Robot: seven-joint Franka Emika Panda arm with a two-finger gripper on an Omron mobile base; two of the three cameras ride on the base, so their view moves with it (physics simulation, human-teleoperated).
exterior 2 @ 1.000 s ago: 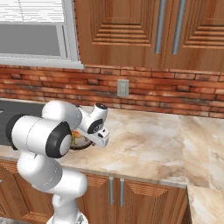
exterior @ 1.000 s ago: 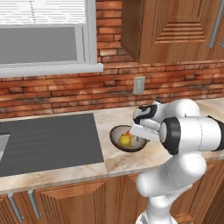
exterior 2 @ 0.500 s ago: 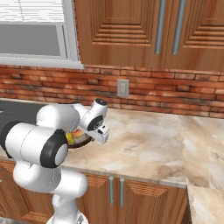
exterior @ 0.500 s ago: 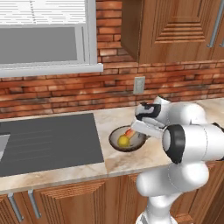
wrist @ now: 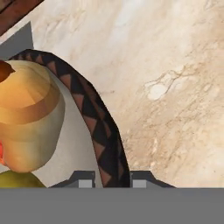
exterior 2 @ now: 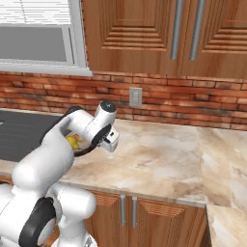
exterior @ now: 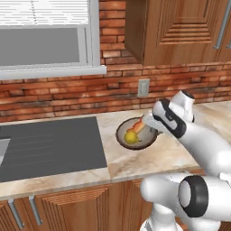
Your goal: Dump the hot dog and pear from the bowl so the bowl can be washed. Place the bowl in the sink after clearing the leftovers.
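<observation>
Held above marbled counter [exterior: 135,158], round dark-rimmed bowl [exterior: 122,137]

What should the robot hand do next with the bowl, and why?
Probably keep hold of the bowl rim and carry the bowl on to tip out the food: in the hand view the patterned rim runs down between the two fingertips, which grip it. The hot dog and pear still sit inside.

No text, label, brand, number or sign can be read anywhere — not on the bowl [exterior: 135,133], whose dark rim carries only a triangle pattern, nor on the wall outlet [exterior: 143,87], the cabinet doors [exterior 2: 144,34] or the marbled tabletop [exterior 2: 164,164] — all surfaces are plain.
</observation>
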